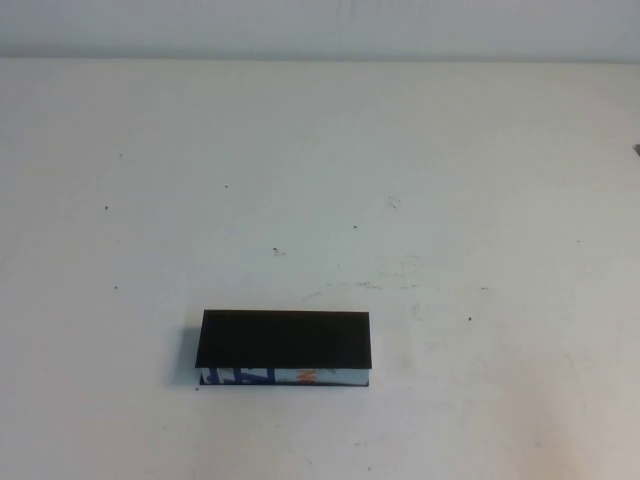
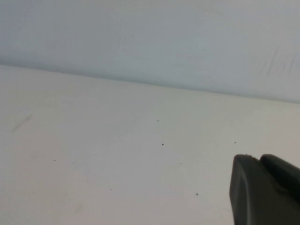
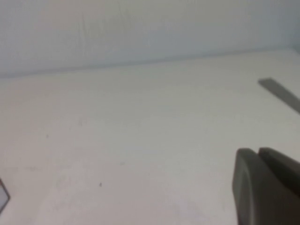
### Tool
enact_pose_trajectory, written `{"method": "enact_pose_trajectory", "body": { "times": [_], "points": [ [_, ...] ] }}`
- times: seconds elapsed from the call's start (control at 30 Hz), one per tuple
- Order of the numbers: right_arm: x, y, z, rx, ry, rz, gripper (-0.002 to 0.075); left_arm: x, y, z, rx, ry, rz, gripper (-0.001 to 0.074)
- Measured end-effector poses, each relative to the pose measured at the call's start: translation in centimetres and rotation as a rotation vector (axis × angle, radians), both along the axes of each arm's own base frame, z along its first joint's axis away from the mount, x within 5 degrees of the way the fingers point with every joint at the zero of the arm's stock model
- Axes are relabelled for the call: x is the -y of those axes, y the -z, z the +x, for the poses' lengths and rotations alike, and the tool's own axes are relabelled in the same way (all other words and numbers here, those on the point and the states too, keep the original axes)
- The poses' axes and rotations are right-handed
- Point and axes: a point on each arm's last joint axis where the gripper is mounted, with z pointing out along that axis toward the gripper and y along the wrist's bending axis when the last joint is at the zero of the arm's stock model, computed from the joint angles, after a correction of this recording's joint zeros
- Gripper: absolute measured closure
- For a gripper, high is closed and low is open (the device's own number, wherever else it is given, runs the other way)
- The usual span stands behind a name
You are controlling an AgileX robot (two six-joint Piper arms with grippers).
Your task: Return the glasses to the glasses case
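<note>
**Closed case alone on a white surface, both arms pulled back**

Nearest the raised camera lies the glasses case [image 1: 285, 347], a black rectangular box sitting flat on the white surface [image 1: 420, 180], a little left of the middle and toward the robot's side. Its lid is down, and its long side faces the camera, showing a strip of blue, white and orange print along the bottom edge. The glasses cannot be seen in any view (whether they are inside the shut case cannot be told). The surface around the case carries only small dark specks and faint scuff marks, and a pale wall [image 1: 320, 25] runs along its far edge.

Neither arm reaches into the raised view. The left end effector [image 2: 265, 192] appears only in its own wrist camera, as 2 dark finger pieces close together at the frame's corner, above bare surface; they are fully closed, and nothing is seen between them. The right end effector [image 3: 267, 187] shows the same way in its wrist camera, 2 dark finger pieces side by side; it is closed and holds nothing. In that view a thin grey strip [image 3: 280, 94] lies on the surface farther off.
</note>
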Motion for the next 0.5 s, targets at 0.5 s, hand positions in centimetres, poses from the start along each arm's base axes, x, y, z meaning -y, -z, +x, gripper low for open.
{"method": "enact_pose_trajectory", "body": {
  "times": [0.5],
  "points": [
    [-0.4,2.0,-0.4,-0.222,-0.042,-0.01,0.0738,0.0,0.0,0.0,0.001,0.0,-0.001,0.0736]
  ]
}}
